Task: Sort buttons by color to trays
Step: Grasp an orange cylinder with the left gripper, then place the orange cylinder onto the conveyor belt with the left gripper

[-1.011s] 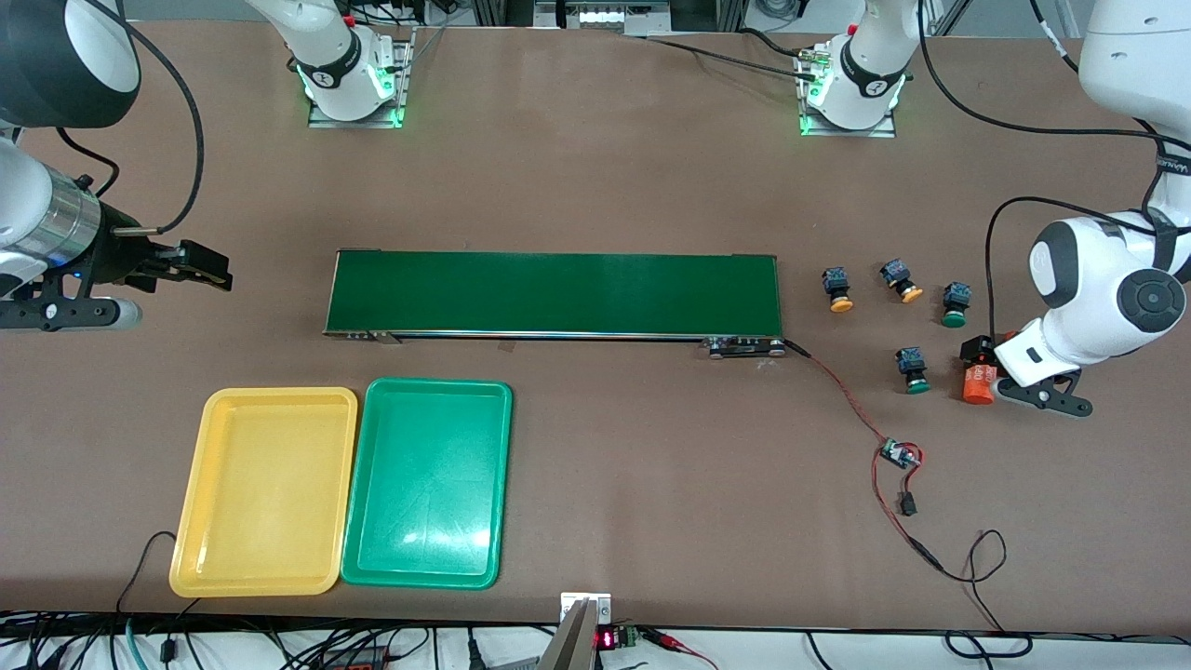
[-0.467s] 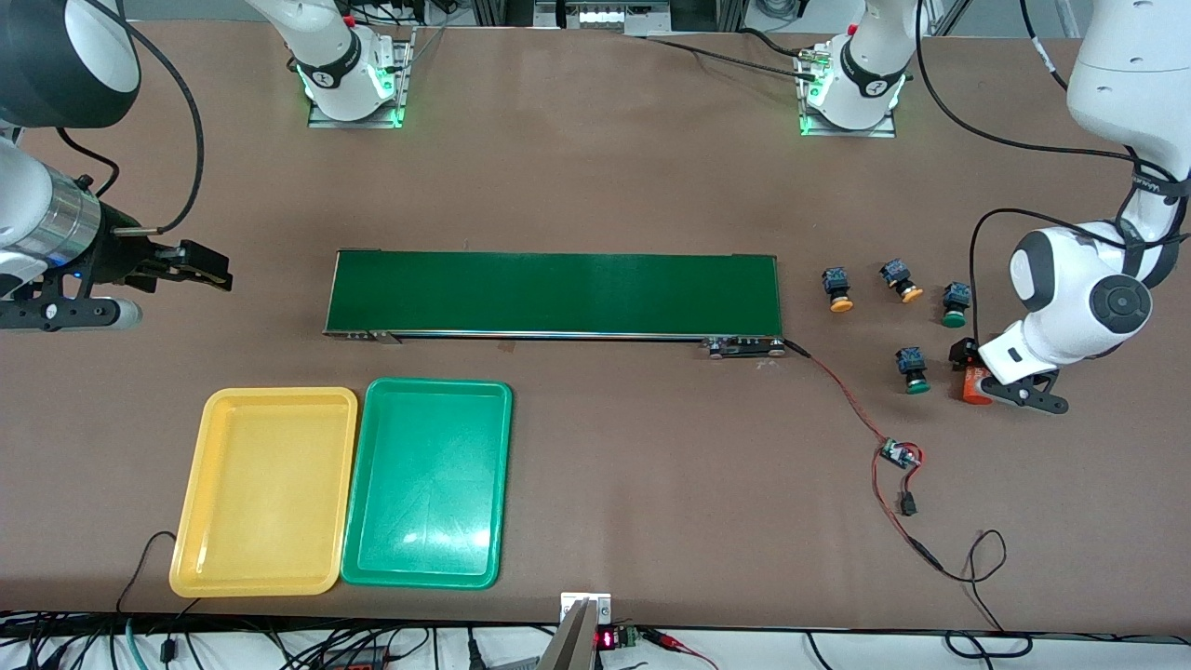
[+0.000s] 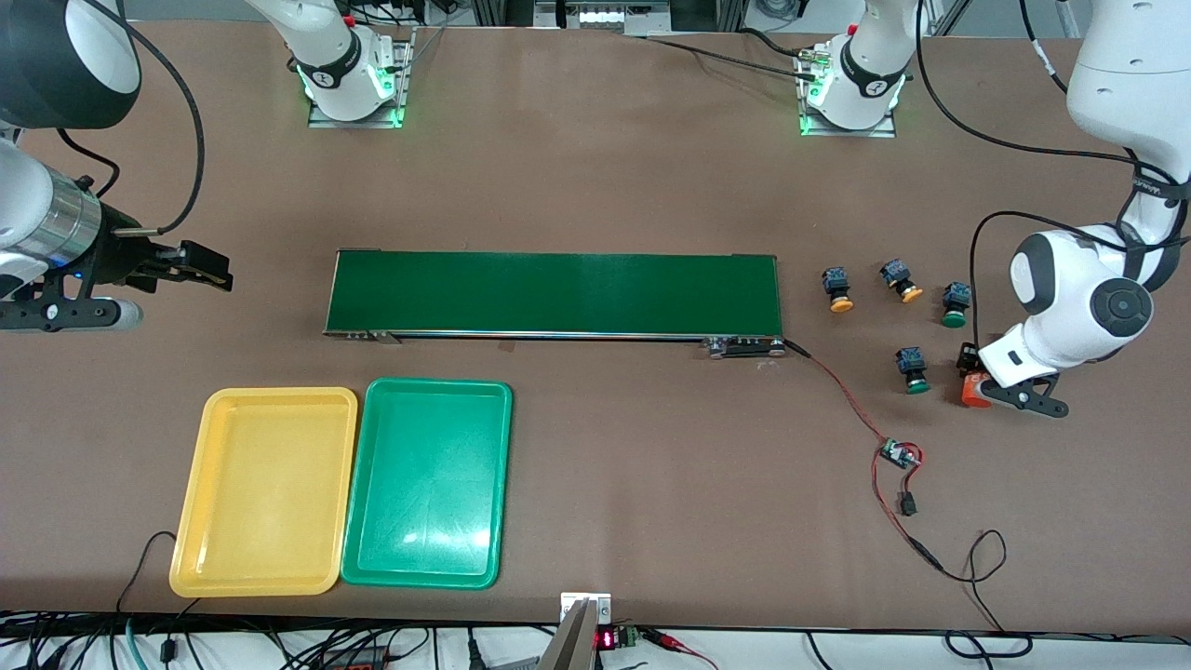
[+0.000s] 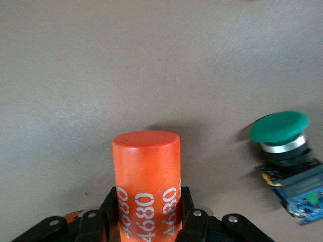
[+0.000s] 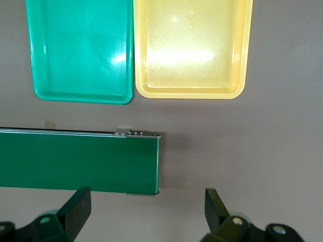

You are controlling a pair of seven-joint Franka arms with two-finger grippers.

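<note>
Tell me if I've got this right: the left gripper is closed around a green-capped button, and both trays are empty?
Not quite. The left gripper is closed around an orange cylinder with white print, as the left wrist view shows. The green-capped button stands beside it, untouched. Both trays are empty.

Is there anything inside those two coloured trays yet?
No. The yellow tray and the green tray both show bare floors. All four buttons sit on the table at the left arm's end. Nothing in the trays is covered.

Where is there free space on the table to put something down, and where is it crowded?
Both the yellow tray and green tray are bare inside, as is the conveyor belt. Bare table lies between the trays and the red wire. It is crowded beside the four buttons, where the left gripper grips the orange cylinder.
</note>
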